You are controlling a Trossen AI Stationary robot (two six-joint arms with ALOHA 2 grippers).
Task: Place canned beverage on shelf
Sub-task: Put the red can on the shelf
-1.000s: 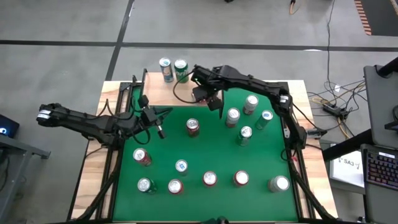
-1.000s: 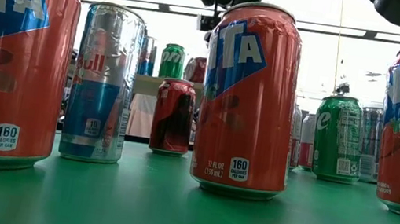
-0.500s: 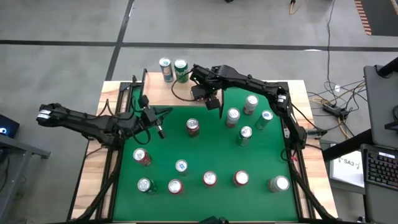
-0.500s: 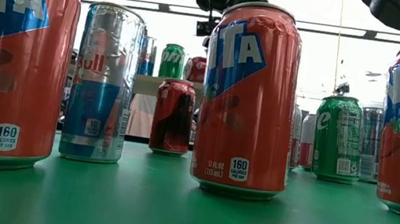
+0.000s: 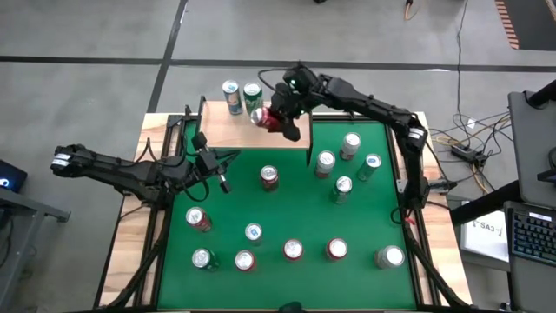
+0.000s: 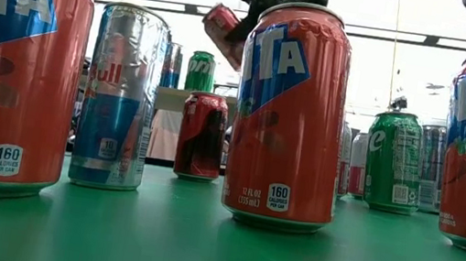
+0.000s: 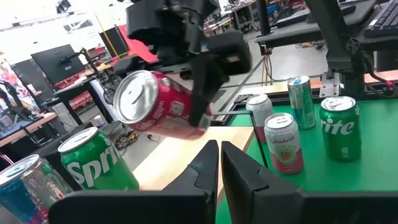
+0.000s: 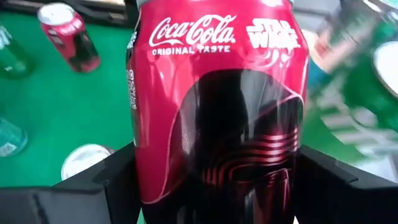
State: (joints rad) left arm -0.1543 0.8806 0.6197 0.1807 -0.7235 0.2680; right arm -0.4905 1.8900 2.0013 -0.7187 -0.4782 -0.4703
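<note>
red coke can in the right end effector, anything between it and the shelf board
Nothing visible: the red Coca-Cola can hangs tilted in the right end effector over the light-wood shelf board. The blue can and green Sprite can stand farther back.

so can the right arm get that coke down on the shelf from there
Probably yes. The right gripper holds the red coke can tilted in the air over the shelf. Only two cans stand at its far edge, and the board below looks bare. The left gripper waits over the green table.
</note>
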